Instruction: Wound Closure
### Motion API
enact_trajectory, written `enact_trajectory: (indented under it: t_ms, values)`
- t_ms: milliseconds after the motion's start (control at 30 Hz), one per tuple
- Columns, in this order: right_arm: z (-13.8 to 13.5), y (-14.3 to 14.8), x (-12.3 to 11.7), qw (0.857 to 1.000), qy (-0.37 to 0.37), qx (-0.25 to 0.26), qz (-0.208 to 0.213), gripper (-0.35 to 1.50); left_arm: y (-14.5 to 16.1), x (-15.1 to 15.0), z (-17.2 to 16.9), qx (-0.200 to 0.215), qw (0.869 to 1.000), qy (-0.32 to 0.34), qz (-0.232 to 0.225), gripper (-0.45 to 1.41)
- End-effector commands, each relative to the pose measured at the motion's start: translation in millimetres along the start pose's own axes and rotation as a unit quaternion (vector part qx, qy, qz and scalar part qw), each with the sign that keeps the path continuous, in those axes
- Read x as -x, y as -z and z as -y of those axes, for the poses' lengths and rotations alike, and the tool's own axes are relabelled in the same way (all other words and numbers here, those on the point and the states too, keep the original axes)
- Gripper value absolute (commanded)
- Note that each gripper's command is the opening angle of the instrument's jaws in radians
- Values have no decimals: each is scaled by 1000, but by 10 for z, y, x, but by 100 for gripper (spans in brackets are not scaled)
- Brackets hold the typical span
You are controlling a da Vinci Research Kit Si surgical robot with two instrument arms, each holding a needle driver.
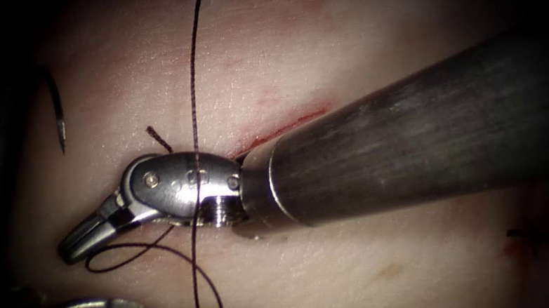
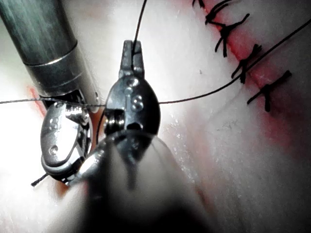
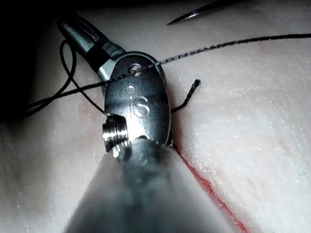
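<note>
Both pincers closed: left pincer clamps thread, right pincer empty, needle lies on tissue.

Tissue carries everything: pale pork surface, with the cut showing as a red line at frame centre in the endoscope view and red fluid along its edges. Needle lies free on the tissue at upper left, left of the cut, not in the tissue. Thread runs down from top centre, loops at lower left; a cut end sticks up near centre; earlier stitches cross another cut.
</note>
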Motion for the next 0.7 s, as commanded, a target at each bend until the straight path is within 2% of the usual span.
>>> enact_trajectory:
  t_ms: [33,133,200,267,367,500,700]
  values:
    - [14,-6,13,1000,-8,-21,-3,-35,-4,3,-1,-3,1000,-5,5,-45]
    - [33,-5,23,998,-16,-61,-8,-35,9,1,12,-23,1000,-11,-1,-45]
    - [38,-5,27,998,-15,-63,-12,-35,14,-2,18,-36,999,-16,-8,-45]
    - [42,-5,33,999,-13,-45,-18,-35,20,-8,23,-51,998,-17,-13,-45]
    - [39,2,34,1000,-16,-18,-16,-35,24,-14,23,-53,998,-23,-17,-45]
    - [38,16,32,999,10,38,-30,-35,36,-24,30,-75,996,-28,-31,-45]
    - [45,6,34,996,27,88,-12,-35,52,-39,51,-104,993,-29,-47,-45]
